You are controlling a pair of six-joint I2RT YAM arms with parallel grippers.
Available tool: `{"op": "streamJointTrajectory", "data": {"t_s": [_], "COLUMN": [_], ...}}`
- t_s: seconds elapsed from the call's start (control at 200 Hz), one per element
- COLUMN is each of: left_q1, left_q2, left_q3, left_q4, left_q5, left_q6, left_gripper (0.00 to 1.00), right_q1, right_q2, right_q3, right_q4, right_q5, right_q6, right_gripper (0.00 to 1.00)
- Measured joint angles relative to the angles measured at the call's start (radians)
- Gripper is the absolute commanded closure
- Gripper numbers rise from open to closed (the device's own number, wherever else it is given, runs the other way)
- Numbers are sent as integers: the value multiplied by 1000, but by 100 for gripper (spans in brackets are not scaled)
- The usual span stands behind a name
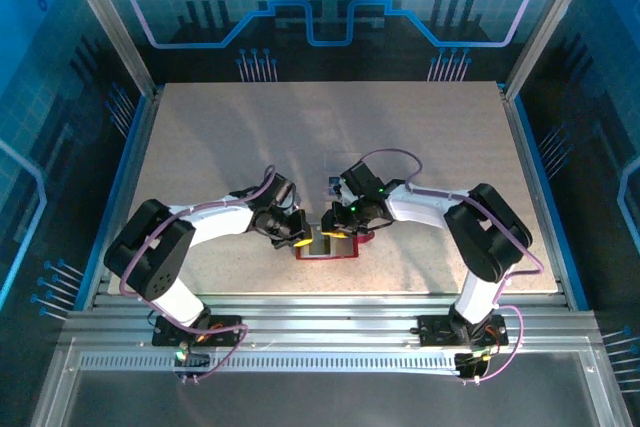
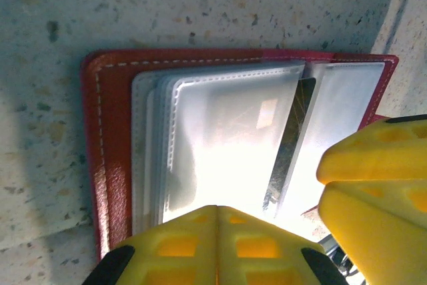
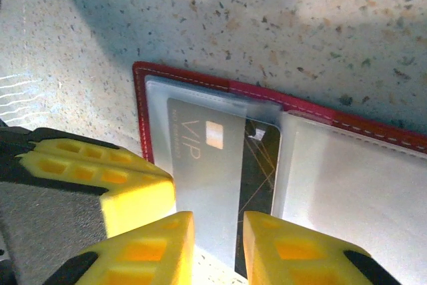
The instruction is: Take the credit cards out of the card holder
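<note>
The red card holder point(image 1: 326, 256) lies open on the table between both grippers, its clear pockets point(image 2: 227, 131) fanned up. A dark credit card point(image 3: 257, 165) marked VIP sits half under a clear pocket, its right strip bare; from the left wrist it shows face-up point(image 2: 288, 145). My right gripper point(image 3: 219, 238) is open, its yellow fingers apart above the card's near end point(image 1: 340, 234). My left gripper point(image 2: 218, 215) is shut with nothing between its tips, resting over the pockets point(image 1: 298, 239). The right gripper's fingers point(image 2: 373, 185) stand just right of it.
The speckled table point(image 1: 300, 137) stretches free behind the arms. A small pale-blue thing point(image 1: 331, 185) lies just behind the right wrist. Blue side rims point(image 1: 118, 187) and the metal rail point(image 1: 320, 312) at the near edge bound the table.
</note>
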Motion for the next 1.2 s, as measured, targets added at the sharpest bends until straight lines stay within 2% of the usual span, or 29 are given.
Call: {"op": "streamJointTrajectory", "data": {"t_s": [0.32, 1.201], "left_q1": [0, 0], "left_q2": [-30, -10], "left_q3": [0, 7], "left_q4": [-62, -81], "left_q5": [-37, -55], "left_q6": [40, 53], "left_gripper": [94, 94], "right_q1": [0, -2], "right_q2": [-3, 3], "right_q3": [0, -25], "right_q4": [-2, 2], "right_q5": [3, -6], "right_q6": [0, -1], "right_gripper": [74, 72]}}
